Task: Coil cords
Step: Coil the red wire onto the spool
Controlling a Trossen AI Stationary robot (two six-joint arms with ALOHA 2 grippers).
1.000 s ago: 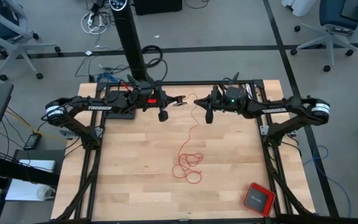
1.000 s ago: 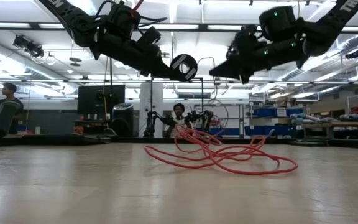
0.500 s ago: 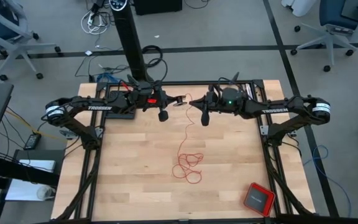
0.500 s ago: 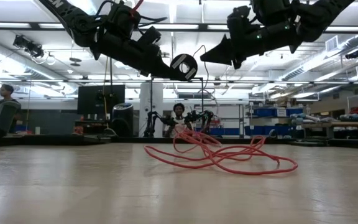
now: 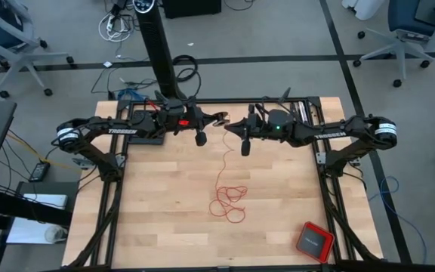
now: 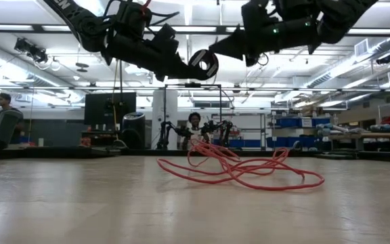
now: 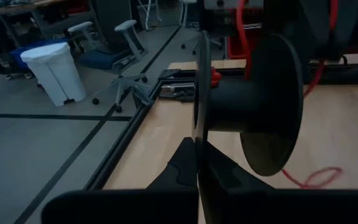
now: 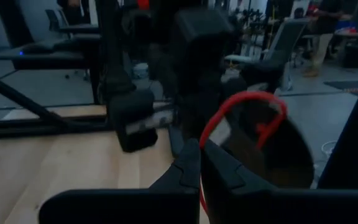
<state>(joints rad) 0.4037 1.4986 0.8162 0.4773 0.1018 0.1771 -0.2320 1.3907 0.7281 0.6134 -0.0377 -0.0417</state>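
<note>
A thin red cord (image 5: pixel 229 202) lies as loose loops on the wooden table's middle, and one strand rises from them toward the grippers. My left gripper (image 5: pixel 219 119) hangs above the table's far middle, shut on a black spool (image 6: pixel 204 64). My right gripper (image 5: pixel 227 127) faces it, nearly tip to tip and slightly higher in the low view, and is shut on the cord's upper stretch. In the right wrist view the cord (image 8: pixel 247 98) arcs in a red loop in front of the spool's dark disc (image 8: pixel 272 155). My left gripper pinches one thin flange of the spool at its rim (image 7: pixel 197 124) between its two fingers. The fingers lie about level, coming from the table's left. The spool is lifted clear of the table. My right gripper pinches the red cord (image 8: pixel 201 148) between its two fingertips, level, coming from the table's right. Beyond the fingers the cord curves up in a loop by the spool. Below them it hangs slack to the loops on the table (image 6: pixel 242 169).
A red square box (image 5: pixel 313 241) with a dark top lies near the table's near right corner. A black post (image 5: pixel 161 53) stands behind the far edge. Black frame rails (image 5: pixel 112 196) run along both sides. People and chairs show in the room beyond.
My right gripper has gone up and toward the table's left, closing on the spool in my left gripper, taking the cord's upper stretch with it. The loops on the table have stayed where they were.
</note>
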